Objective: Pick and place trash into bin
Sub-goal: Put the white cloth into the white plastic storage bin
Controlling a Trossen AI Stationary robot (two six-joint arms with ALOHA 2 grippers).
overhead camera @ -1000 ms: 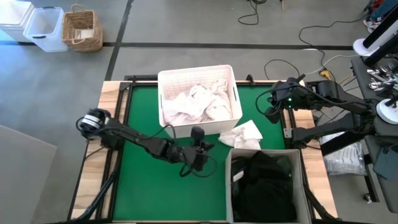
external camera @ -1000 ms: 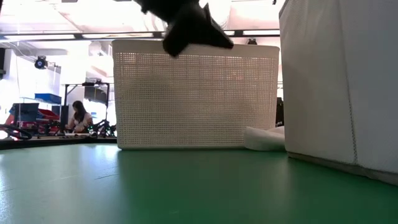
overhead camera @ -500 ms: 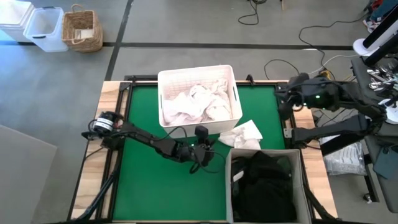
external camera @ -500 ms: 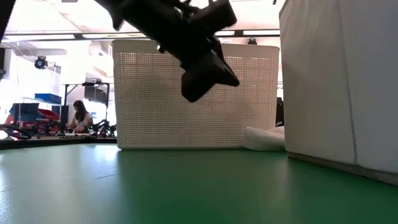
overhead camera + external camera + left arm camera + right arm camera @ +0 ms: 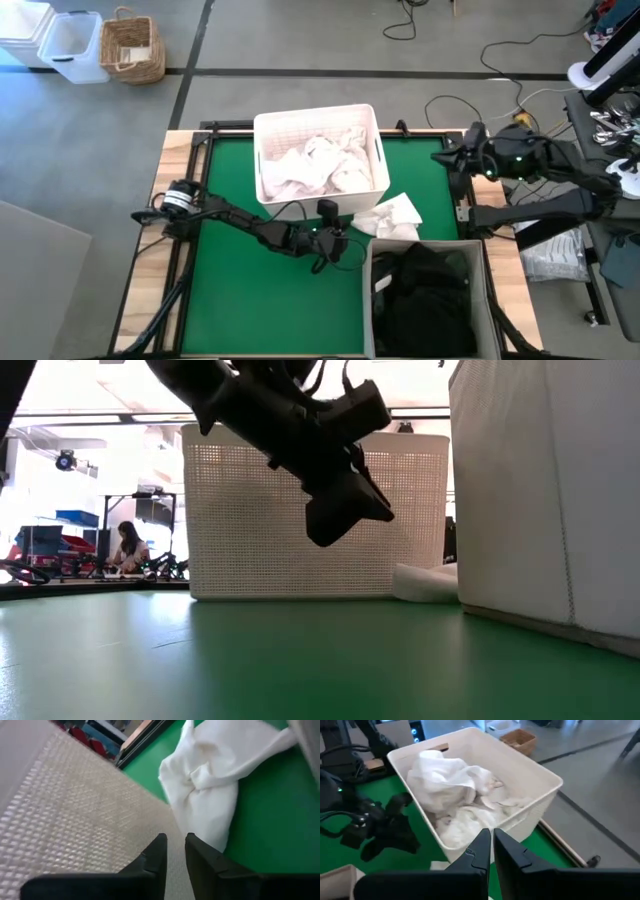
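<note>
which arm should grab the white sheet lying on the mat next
Left. The left gripper hovers just beside the loose white sheet on the green mat, between the white tub and the grey bin. The right gripper sits back at the table's far right edge.

White tub [image 5: 320, 152]: perforated matt plastic. White sheet [image 5: 388, 217]: soft crumpled cloth. Table mat [image 5: 270, 300]: smooth matt green.

No readable text, label, brand, number or sign was found on anything shown in these views.
</note>
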